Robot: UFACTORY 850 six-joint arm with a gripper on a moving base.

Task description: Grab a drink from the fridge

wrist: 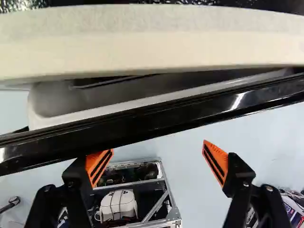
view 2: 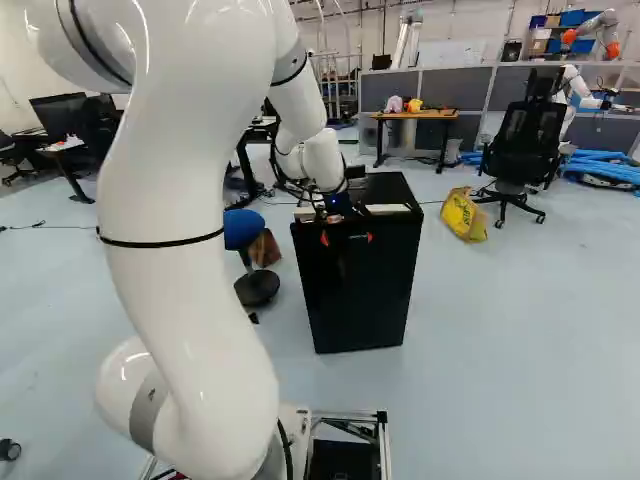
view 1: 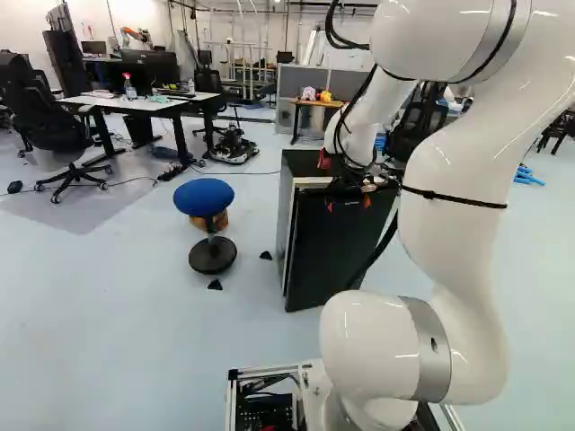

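The black fridge (view 2: 362,290) stands upright on the floor ahead of the base. In the right base view my gripper (view 2: 346,238) is at the upper front of the fridge, its orange pads spread apart. The wrist view looks down on the fridge's pale top edge (wrist: 152,45) and the black door (wrist: 156,121), which is ajar at a slant with its pale inner lining visible in the gap. My gripper (wrist: 157,152) is open on the door's outer side, nothing between its fingers. One finger is close to the door; contact cannot be told. No drink shows.
A blue stool (view 1: 204,197) stands left of the fridge, with small black wedges (view 1: 215,285) on the floor nearby. Farther back are desks (view 1: 135,103), an office chair (view 2: 520,150), a yellow bag (view 2: 464,215) and another robot (view 2: 575,90). The base frame (wrist: 170,209) lies below the gripper.
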